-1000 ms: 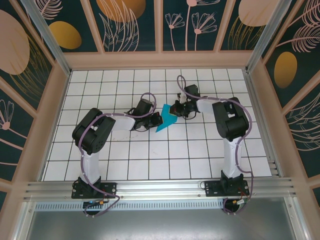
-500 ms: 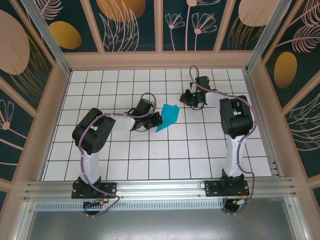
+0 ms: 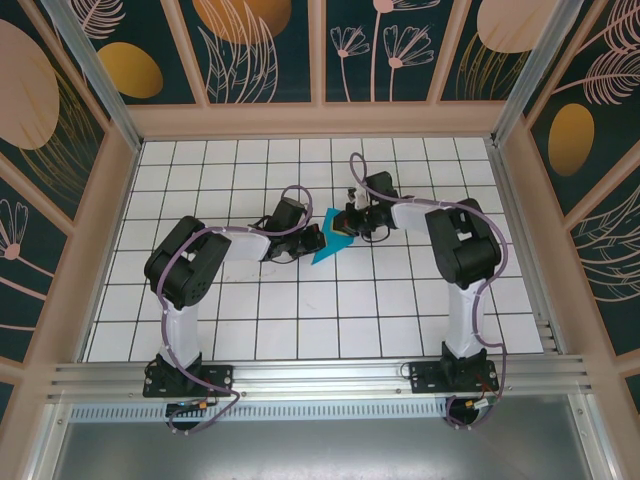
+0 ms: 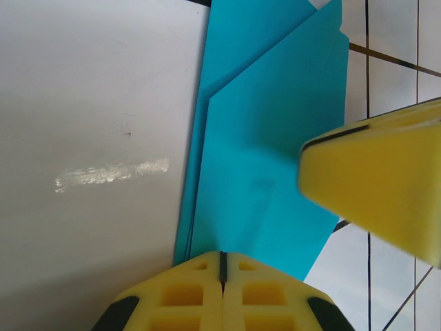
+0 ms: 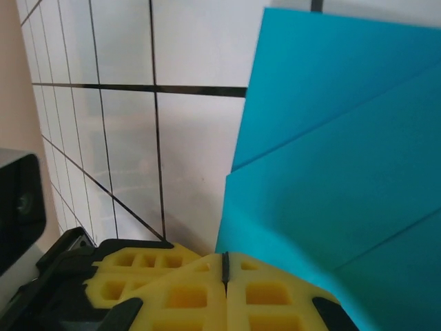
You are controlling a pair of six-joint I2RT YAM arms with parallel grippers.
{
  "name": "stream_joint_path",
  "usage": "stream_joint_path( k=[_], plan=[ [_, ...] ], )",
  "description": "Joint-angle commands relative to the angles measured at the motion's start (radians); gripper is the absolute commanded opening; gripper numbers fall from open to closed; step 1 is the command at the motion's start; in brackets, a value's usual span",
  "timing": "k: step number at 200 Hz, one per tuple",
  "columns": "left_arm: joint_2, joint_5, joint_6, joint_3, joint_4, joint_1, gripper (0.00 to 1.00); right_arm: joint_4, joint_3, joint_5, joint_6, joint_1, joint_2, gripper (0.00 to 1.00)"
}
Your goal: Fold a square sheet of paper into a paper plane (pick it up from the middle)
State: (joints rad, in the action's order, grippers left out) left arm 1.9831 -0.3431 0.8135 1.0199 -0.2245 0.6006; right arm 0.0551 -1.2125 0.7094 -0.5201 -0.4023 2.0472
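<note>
The square sheet of paper (image 3: 326, 248) lies folded into a layered, angular teal shape near the middle of the tiled table. Its overlapping flaps and creases show close up in the left wrist view (image 4: 262, 152) and the right wrist view (image 5: 344, 158). My left gripper (image 3: 313, 240) is shut, its tips (image 4: 222, 258) resting on the paper's left end. My right gripper (image 3: 347, 224) is shut too, its tips (image 5: 224, 258) at the paper's upper right edge. The right gripper's yellow fingers (image 4: 375, 186) hover over the paper in the left wrist view. The left gripper's fingers (image 5: 127, 265) lie just beside mine in the right wrist view.
The white gridded table (image 3: 300, 300) is boxed in by wooden-framed patterned walls (image 3: 320, 118) at the back and sides. An aluminium rail (image 3: 320, 375) with both arm bases runs along the near edge. A shiny smear (image 4: 110, 172) marks the tile left of the paper.
The right gripper swung away to the back right, then came back onto the paper's upper right edge. The left arm held still on the paper.
</note>
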Motion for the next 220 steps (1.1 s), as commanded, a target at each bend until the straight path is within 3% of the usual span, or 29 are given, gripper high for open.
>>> stream_joint_path(
  k=[1,67,118,174,220],
  plan=[
    [0.008,-0.001,-0.011,-0.041,0.122,-0.002,0.0,0.012,-0.01,0.01,-0.007,0.005,0.048,0.01],
    [-0.066,-0.04,-0.033,0.051,0.126,-0.002,0.0,0.082,-0.005,-0.127,-0.027,0.009,0.098,0.01],
    [-0.137,-0.037,0.011,0.045,0.096,0.001,0.1,0.079,0.015,-0.152,-0.061,0.011,0.1,0.01],
    [-0.086,-0.095,0.042,0.048,0.08,0.033,0.11,0.094,0.013,-0.172,-0.077,0.011,0.106,0.0],
    [-0.047,-0.059,0.04,0.04,0.107,0.037,0.11,0.1,0.013,-0.174,-0.084,0.013,0.111,0.0]
  ],
)
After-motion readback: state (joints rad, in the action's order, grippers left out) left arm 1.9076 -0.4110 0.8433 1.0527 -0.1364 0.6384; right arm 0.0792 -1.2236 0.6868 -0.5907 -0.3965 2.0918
